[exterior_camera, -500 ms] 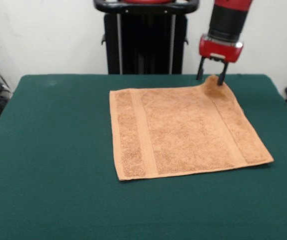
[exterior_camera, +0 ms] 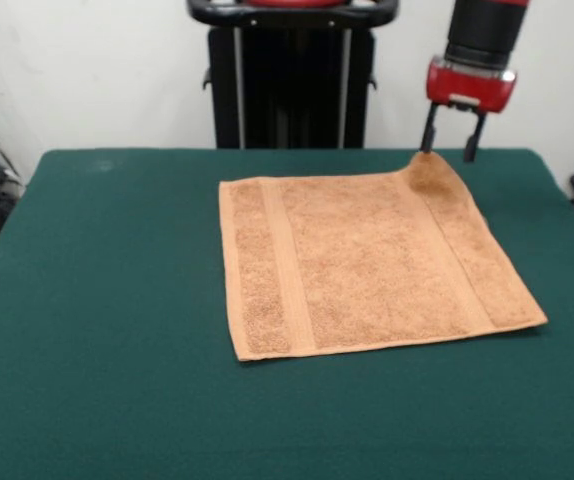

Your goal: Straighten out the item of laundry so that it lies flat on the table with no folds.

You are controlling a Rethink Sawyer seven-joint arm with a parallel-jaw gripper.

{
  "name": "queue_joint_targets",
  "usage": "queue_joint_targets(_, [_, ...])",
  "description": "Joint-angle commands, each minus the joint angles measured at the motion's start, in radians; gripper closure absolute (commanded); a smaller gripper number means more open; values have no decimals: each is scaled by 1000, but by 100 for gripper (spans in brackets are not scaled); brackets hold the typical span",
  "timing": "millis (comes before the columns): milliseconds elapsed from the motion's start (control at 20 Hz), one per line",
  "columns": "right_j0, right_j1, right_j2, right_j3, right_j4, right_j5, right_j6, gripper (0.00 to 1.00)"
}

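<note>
While towel [exterior_camera: 367,262] lies spread on table [exterior_camera: 97,300], gripper [exterior_camera: 450,153] spread wide, holding nothing

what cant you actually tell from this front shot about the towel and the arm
- Front view: whether the raised far right corner of the towel hides a fold; the hump blocks its back side.
- The towel's tag: not visible.
- The arm above the gripper: cut off by the top edge.
- The table: front edge cut off at the bottom.

The towel [exterior_camera: 367,260] lies on the table [exterior_camera: 97,300], gripper [exterior_camera: 450,152] above its far-right corner.
</note>
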Motion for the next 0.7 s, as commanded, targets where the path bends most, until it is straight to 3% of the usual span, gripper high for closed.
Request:
queue_joint_targets(50, [-21,119,89,-2,57,-76,223,0])
queue_joint_targets(700, [-53,182,76,-77,52,-89,175,0])
